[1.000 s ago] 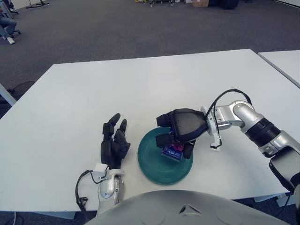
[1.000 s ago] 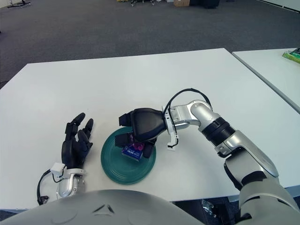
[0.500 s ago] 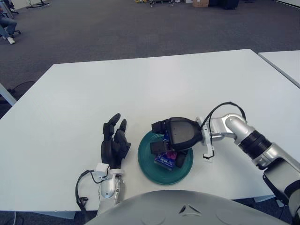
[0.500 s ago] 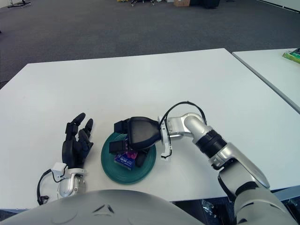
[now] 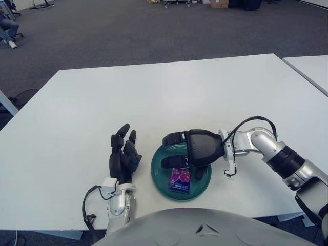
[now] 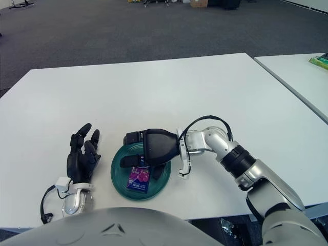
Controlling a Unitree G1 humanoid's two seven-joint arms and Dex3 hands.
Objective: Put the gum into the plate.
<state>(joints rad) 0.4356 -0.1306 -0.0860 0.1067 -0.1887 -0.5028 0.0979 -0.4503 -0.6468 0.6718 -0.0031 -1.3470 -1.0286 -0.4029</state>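
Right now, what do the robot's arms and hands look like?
Both hands are black with three thick fingers. The left hand sits on a silver wrist with a white connector and looping black cable. The right hand joins a silver arm with black bands and a black cable arching over the wrist.

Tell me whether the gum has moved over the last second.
Yes. The gum has dropped out of the right hand and now lies flat in the plate, nearer its front rim. The hand's fingers are open above it.
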